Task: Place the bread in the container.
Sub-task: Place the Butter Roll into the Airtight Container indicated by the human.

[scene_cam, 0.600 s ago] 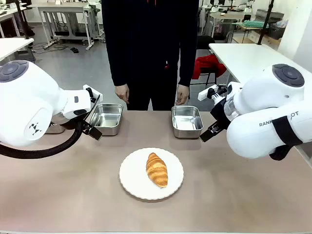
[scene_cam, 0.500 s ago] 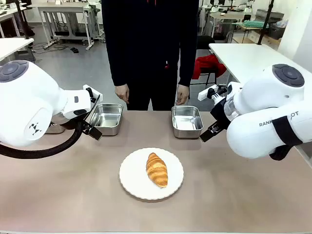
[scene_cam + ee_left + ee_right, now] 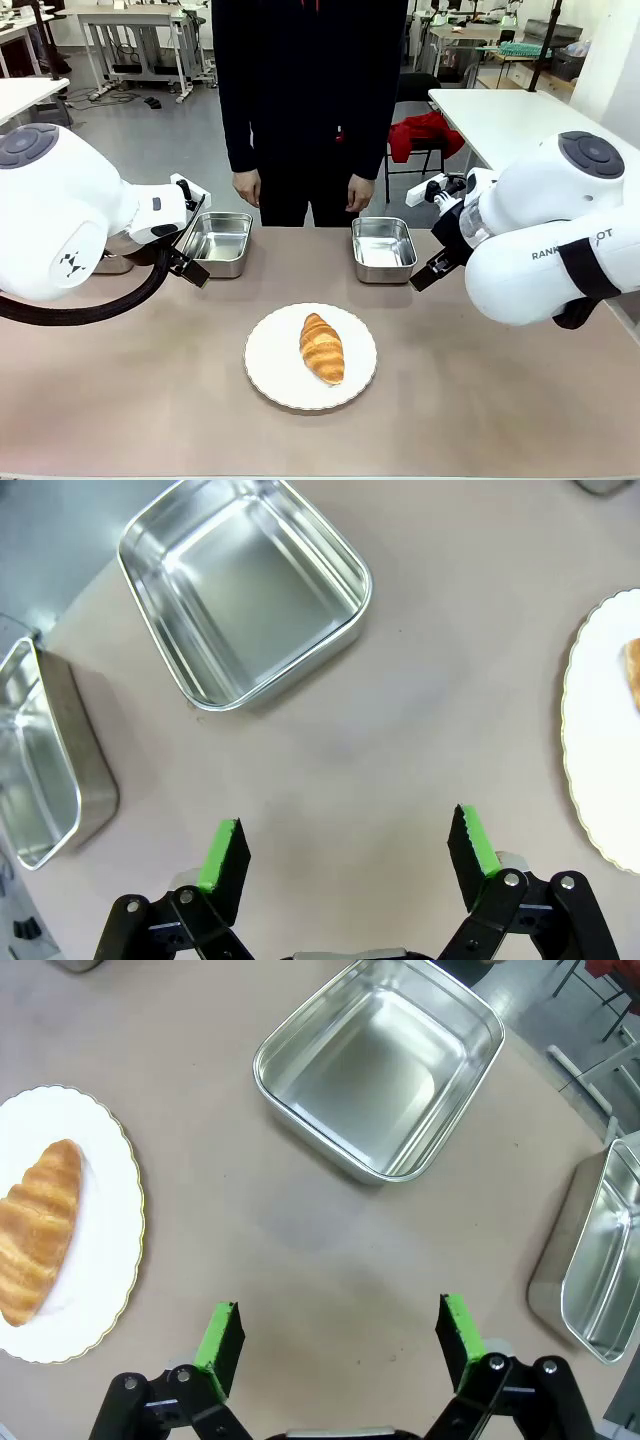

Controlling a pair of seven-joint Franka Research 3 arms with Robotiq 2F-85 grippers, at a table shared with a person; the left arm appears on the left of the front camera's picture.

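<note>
Left gripper [image 3: 348,845] and right gripper [image 3: 340,1330] are both spread wide and empty, and your bread [image 3: 322,347] sits on the plate [image 3: 265,365] between them, long axis running near-to-far on the table [image 3: 500,400], so I'd say the right one's barely nearer.

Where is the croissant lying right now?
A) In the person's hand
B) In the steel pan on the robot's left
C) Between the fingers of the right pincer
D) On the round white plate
D: in the front view, the croissant rests on the round white plate, out in the open with nothing gripping it.
</note>
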